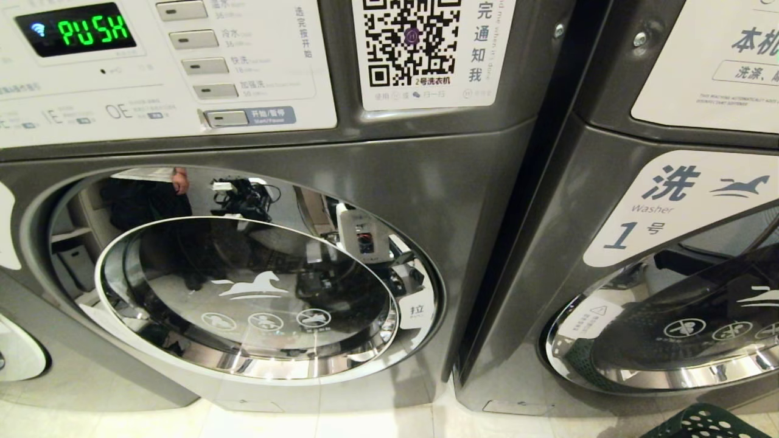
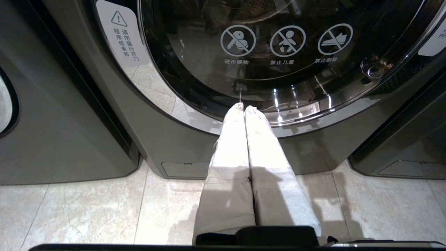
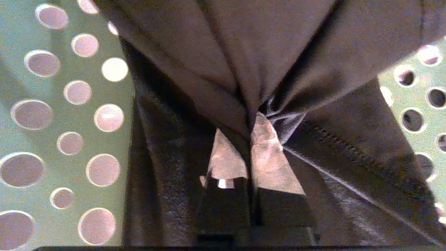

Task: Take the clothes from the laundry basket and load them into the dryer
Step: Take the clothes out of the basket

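Head camera close, facing machine door (image 1: pixel 243 298)

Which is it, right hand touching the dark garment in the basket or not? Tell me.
Touching. The right wrist view shows the right hand shut on a bunched fold of the dark garment.

Grey front-loading machine (image 1: pixel 475 182), the landmark.
- Black display window (image 1: pixel 76 28) on its white control panel, upper left: green "PUSH", blue wireless sign beside it.
- Grey-blue button label (image 1: pixel 272 115) at the panel's lower right: "开始/暂停".
- White QR-code sticker (image 1: pixel 433 52) right of the panel: "2号洗衣机", with "完", "通知我" in a column.
- Round glass door (image 1: pixel 255 298) below: white horse emblem, three crossed-circle signs; from the left wrist, captions "硬币硬物", "禁止儿童".
- White tab (image 1: pixel 417 309) at the door's right edge: "拉".
- White warning sticker (image 2: pixel 122 33) left of the door: triangle sign, "请勿强行开门".

Second grey machine (image 1: pixel 566 255), right of the landmark.
- White label (image 1: pixel 669 207): "洗", "Washer", "1号".
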Robot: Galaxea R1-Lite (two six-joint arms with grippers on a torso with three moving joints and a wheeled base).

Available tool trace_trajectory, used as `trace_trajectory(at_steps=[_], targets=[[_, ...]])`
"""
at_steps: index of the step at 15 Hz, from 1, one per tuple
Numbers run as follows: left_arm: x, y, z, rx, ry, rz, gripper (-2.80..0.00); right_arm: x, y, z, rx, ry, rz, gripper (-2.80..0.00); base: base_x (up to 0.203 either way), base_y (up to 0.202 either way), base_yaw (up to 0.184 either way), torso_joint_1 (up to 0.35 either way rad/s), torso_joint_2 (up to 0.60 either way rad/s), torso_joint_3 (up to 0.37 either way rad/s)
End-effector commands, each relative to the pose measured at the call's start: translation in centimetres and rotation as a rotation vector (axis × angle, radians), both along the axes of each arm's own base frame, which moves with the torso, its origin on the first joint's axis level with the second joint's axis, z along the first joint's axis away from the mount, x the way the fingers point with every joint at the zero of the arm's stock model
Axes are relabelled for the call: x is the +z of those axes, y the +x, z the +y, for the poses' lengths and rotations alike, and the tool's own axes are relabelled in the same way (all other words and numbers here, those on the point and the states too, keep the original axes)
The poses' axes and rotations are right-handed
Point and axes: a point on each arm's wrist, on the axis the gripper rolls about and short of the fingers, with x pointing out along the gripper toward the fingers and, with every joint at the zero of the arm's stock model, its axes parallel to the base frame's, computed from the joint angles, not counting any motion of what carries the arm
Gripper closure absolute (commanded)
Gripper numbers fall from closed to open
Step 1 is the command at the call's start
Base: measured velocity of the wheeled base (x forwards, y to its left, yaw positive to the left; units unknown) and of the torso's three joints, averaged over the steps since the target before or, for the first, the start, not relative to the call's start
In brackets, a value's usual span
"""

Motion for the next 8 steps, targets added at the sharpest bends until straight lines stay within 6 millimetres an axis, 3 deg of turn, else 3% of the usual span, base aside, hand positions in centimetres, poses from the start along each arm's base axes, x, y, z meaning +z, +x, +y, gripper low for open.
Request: trace_trajectory(at_steps=[1, 4, 8], targets=[[0.0, 0.0, 0.0, -0.001, 0.000, 0.000, 0.00, 0.3, -0.2, -0.2, -0.013, 0.017, 0.008, 0.00, 0.000, 0.000, 0.000, 0.000, 0.00, 0.000], [0.0, 0.0, 0.0, 0.000, 0.000, 0.000, 0.00, 1.3, -0.7, -1.1, -0.041, 0.034, 0.027, 0.00, 0.000, 0.000, 0.000, 0.000, 0.00, 0.000], [0.0, 0.0, 0.0, 0.000, 0.000, -0.001, 0.00, 5.2, -2.2, -3.7, -0.101, 0.026, 0.028, 0.00, 0.000, 0.000, 0.000, 0.000, 0.00, 0.000]])
